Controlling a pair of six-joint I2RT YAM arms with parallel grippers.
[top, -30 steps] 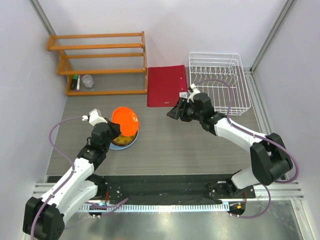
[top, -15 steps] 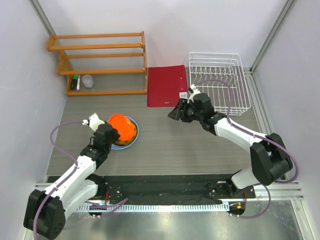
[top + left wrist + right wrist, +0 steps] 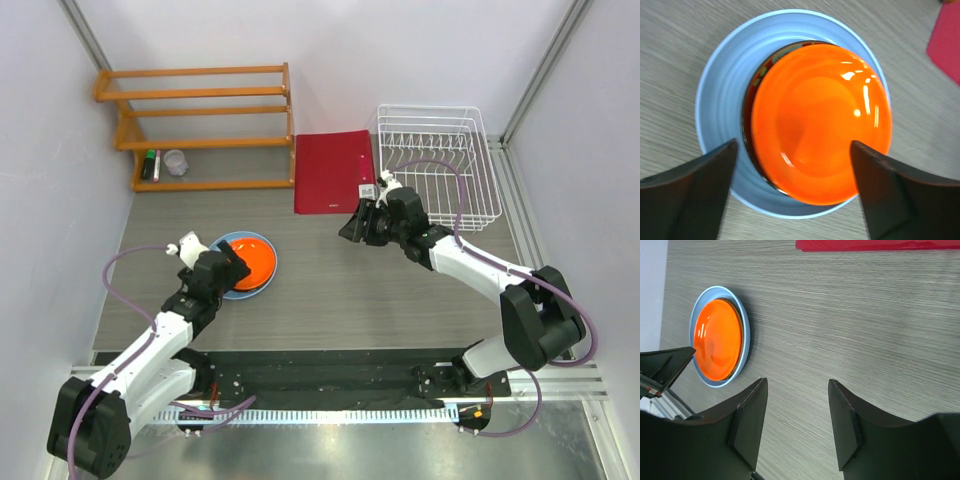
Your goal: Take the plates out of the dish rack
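One stack of plates now holds the whole job's yield, so far as the views show. It sits on the left near part of the table (image 3: 350, 290), nearer than the orange wooden shelf (image 3: 200, 125). A second ago the orange plate (image 3: 820, 117) stood tilted almost on edge above this stack, in the left gripper's (image 3: 792, 150) hold. Half a second ago it was lower and flatter. Now it lies flat on top, set a little off-centre toward the right of the light blue plate (image 3: 722, 100) at the bottom.

Between the two plates a sliver of dark patterned rim (image 3: 751, 95) shows. How many plates lie under the orange one cannot be told.

The left gripper's fingers are spread wide, one on each side above the orange plate, and pinch nothing, so the plate has been let go.

The right gripper (image 3: 797, 385) has barely moved. It hovers over bare table just near of the red folder (image 3: 333, 170), with its fingers apart and nothing between them.

The white wire dish rack (image 3: 440, 160) at the far right shows no plate in its slots from above. I judge the unloading done or all but done. What remains is probably for the left arm to lift clear without nudging the stack
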